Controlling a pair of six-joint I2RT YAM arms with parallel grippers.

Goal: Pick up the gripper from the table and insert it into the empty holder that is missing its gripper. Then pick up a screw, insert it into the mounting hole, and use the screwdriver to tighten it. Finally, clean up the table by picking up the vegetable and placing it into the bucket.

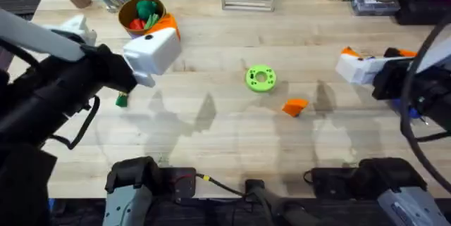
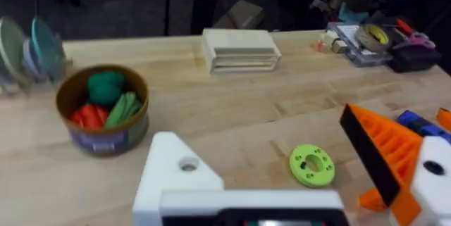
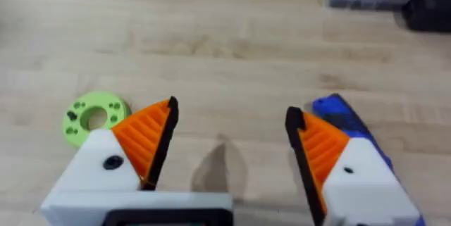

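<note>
Gripper (image 1: 294,106), the loose orange wedge, lay on the tabletop (image 1: 225,141) between the two tools and nearer the right one. It was not grasped, so insertion had not started.

Left tool (image 2: 264,141) was wide apart and empty, hovering beside the bucket (image 2: 106,141). One of its fingers (image 2: 384,152) carried a ribbed orange pad. The other was a bare white block with an open mounting hole. I took this block for the holder (image 2: 176,177). Judgement: the left tool was held up and spread so that the bare mount faced outward for the wedge.

Right tool (image 3: 232,113) was also wide apart, both orange pads in place and nothing between them. It was lifted above the tabletop, with the wedge off toward the left tool.

The bucket already held red and green toy produce.

Screwdriver (image 3: 337,110): the blue handle showed just behind one right-tool finger, resting on the tabletop. That seemed handy for later tightening.

A green ring (image 1: 261,78) lay flat, roughly midway between the tools.

Vegetable (image 1: 121,100) was small and dark green, on the tabletop just under the left arm and outside the bucket. Clean-up was pending. No screw could be made out.
</note>
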